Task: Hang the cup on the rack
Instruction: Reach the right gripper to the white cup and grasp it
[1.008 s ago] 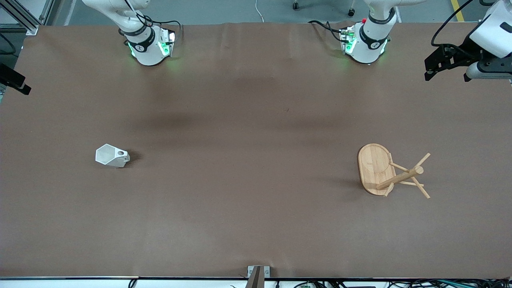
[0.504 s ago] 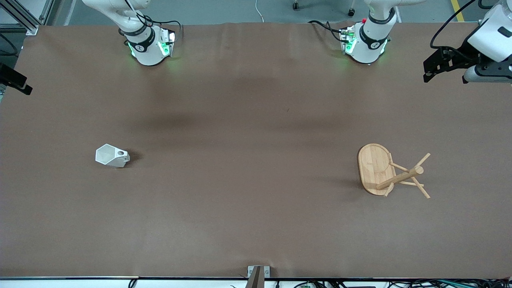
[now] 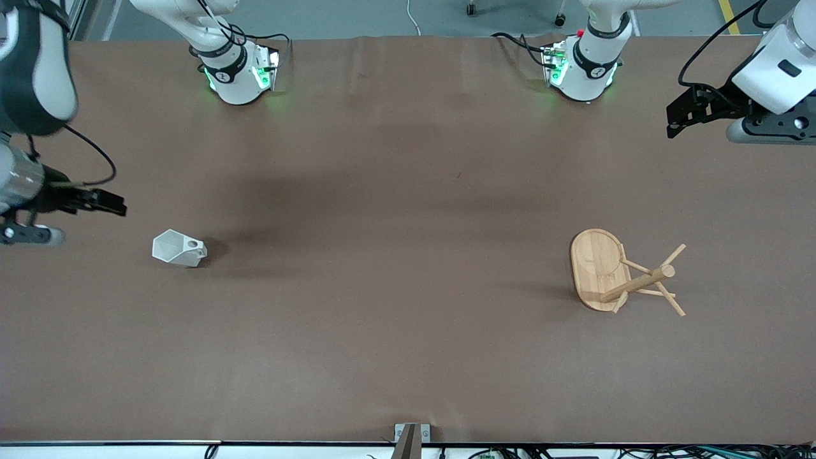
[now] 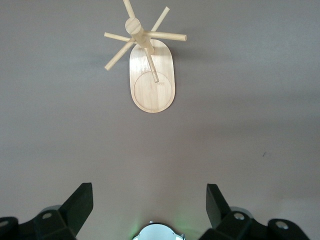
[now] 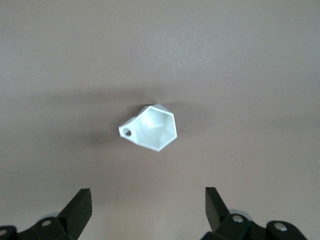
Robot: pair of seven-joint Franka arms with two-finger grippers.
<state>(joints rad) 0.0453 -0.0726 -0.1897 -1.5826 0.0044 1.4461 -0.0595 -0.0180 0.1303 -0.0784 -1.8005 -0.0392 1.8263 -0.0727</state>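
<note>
The white faceted cup (image 3: 179,248) lies on the brown table toward the right arm's end, its pierced handle uppermost; the right wrist view shows the cup (image 5: 152,127) below and ahead of the fingers. My right gripper (image 3: 115,205) hangs open over the table between the cup and that end's edge; in its own view the right gripper (image 5: 148,202) holds nothing. The bamboo rack (image 3: 621,273) stands upright on its oval base (image 3: 593,261) toward the left arm's end. My left gripper (image 3: 672,124) hovers open over that end's edge, and the rack (image 4: 150,65) lies ahead of the left gripper (image 4: 149,200).
Both arm bases (image 3: 237,76) (image 3: 583,70) stand along the table's edge farthest from the front camera. A small metal bracket (image 3: 411,435) sits at the nearest edge. Bare brown table cover (image 3: 408,223) spans the stretch between cup and rack.
My right arm has swung into view over the table's end, bringing its gripper close to the cup. The left gripper has drifted slightly inward. Cup and rack have not moved.
</note>
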